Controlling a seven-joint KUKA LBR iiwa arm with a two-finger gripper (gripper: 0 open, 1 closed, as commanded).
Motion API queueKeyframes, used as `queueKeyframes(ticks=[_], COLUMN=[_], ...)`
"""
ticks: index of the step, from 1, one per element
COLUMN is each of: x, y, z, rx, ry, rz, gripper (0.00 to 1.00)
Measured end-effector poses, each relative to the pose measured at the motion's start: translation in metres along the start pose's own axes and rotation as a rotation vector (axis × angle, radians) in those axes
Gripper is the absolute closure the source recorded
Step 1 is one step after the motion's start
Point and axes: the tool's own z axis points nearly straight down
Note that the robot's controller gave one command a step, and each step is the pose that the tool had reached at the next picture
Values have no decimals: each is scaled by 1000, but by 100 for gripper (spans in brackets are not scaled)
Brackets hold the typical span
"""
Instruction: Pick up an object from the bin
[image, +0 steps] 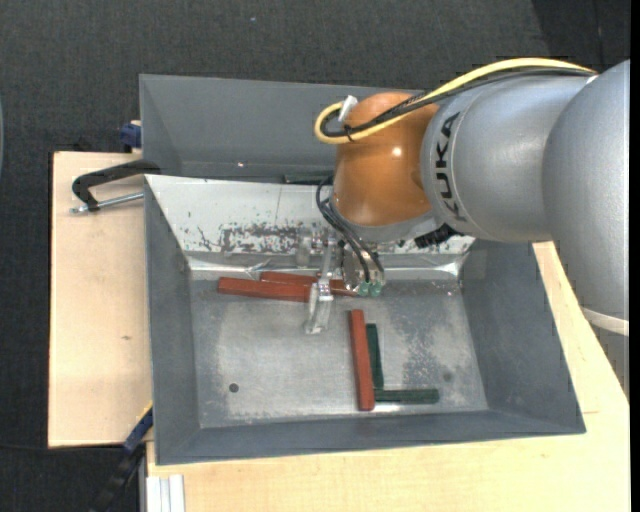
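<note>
My gripper (318, 316) reaches down under the orange wrist cover to the back middle of the bin floor. Its metal tip stands at the right end of a long red stick (262, 288) that lies crosswise along the foot of the back wall. Part of that stick passes behind the gripper, and I cannot make out whether it is gripped. A second red stick (360, 362) lies lengthwise just right of and in front of the gripper, running toward the front wall. A dark green stick (373, 352) lies against its right side.
Another dark green stick (408, 396) lies crosswise near the front wall, meeting the lengthwise pair in an L. The arm and its orange cover hang over the bin's back right. The bin's sloped walls rise on all sides.
</note>
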Motion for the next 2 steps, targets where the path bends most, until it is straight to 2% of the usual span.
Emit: queueKeyframes(ticks=[1, 2], x=[9, 11], y=[-20, -11], z=[39, 46], rx=[7, 5], ry=[3, 6], rz=[42, 45], gripper=[0, 0])
